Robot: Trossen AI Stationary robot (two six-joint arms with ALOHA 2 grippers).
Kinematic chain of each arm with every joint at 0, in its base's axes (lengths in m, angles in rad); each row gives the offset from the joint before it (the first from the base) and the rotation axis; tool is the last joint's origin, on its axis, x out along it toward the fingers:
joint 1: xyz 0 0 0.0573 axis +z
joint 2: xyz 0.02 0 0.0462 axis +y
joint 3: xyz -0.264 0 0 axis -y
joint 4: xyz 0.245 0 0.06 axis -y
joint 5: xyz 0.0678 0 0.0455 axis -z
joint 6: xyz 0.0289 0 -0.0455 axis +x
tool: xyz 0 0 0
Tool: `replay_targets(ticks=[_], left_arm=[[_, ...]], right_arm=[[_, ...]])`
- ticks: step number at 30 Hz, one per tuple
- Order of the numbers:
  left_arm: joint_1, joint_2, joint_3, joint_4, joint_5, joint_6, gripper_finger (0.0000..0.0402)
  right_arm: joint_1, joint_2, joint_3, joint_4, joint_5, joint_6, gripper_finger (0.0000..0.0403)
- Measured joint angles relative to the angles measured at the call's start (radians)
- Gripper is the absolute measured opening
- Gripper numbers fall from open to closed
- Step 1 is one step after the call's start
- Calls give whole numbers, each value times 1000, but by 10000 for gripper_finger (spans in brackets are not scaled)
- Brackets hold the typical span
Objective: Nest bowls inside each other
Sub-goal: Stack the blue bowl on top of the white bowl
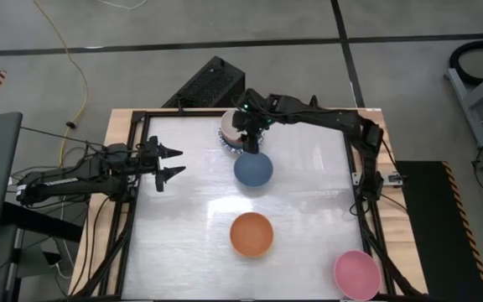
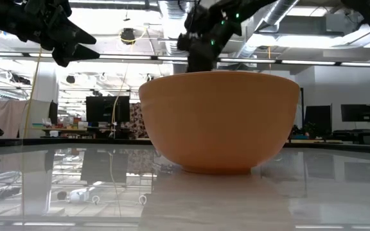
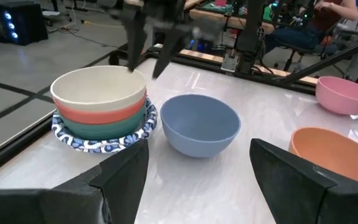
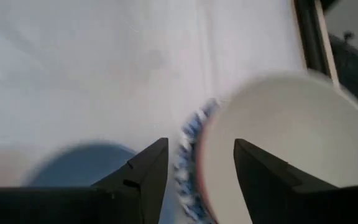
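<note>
Bowls are what we are sorting here, and we have a stack (image 3: 101,112) going at the far middle of the table (image 1: 183,252): a cream bowl (image 3: 98,87) sits on top, with red and teal under it and a blue-patterned rim (image 3: 104,140) showing at the bottom. Four bowls lie in that stack.

Our right gripper (image 1: 248,134) hangs just above the stack's near edge, its fingers apart and holding nothing; the right wrist view shows the cream bowl's rim passing between the open fingers. We judge the cream bowl has just been set in and let go.

Three bowls are loose on the table. The blue bowl (image 1: 253,169) stands just beside the stack on its near side, perhaps touching it. The orange bowl (image 1: 251,234) is nearer to us in the middle, and the pink bowl (image 1: 356,273) sits in the near right corner, well apart from the rest.

Our left gripper (image 1: 173,163) waits at the left side of the table, jaws apart and empty, pointing toward the stack.

Next, we think, comes the blue bowl: the right gripper need only shift a little nearer, drop one finger inside its rim, close on the wall, lift clear of the cream rim and lower it in squarely.
</note>
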Motion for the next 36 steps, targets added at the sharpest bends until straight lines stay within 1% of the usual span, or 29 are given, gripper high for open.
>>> replay_targets(ticks=[2, 5, 6, 8, 14, 15, 17, 19, 20, 22, 24, 28, 30, 32, 35, 36], left_arm=[[0, 0, 0, -1, 2, -15, 270], [0, 0, 0, -7, 52, -23, 270], [0, 0, 0, -11, 71, -24, 270], [0, 0, 0, -11, 101, -30, 270], [-1, 0, 0, -23, 114, -48, 270], [-2, 0, 0, -25, 118, -48, 270], [-2, 0, 0, -33, 130, -48, 270], [-3, 0, 0, -33, 143, -52, 270], [-3, 0, 0, -36, 151, -53, 270], [-3, 0, 0, -39, 159, -54, 270], [-6, 0, 0, -44, 163, -60, 270], [-11, 0, 0, -44, 163, -50, 270], [-11, 0, 0, -37, 162, -51, 270], [-11, 0, 0, -36, 162, -57, 270], [-11, 0, 0, -37, 178, -70, 270], [-11, 0, 0, -37, 185, -74, 270]], right_arm=[[9, -21, 18, -11, -52, 30, 201], [36, -53, 25, -40, -147, 81, 201], [48, -63, 25, -58, -164, 93, 201], [81, -78, 25, -106, -165, 126, 200], [183, -86, 15, -304, -130, 335, 198], [205, -86, 0, -314, -108, 378, 198], [255, -86, -29, -341, -21, 464, 198], [307, -84, -65, -391, 77, 593, 198], [331, -84, -89, -409, 109, 662, 198], [377, -84, -135, -426, 133, 772, 198], [419, -84, -174, -433, 156, 846, 198], [473, -83, -212, -427, 259, 1004, 198], [485, -83, -221, -435, 316, 1047, 198], [496, -83, -224, -438, 372, 1049, 198], [524, -83, -223, -401, 441, 1029, 198], [537, -83, -223, -382, 445, 990, 198]])
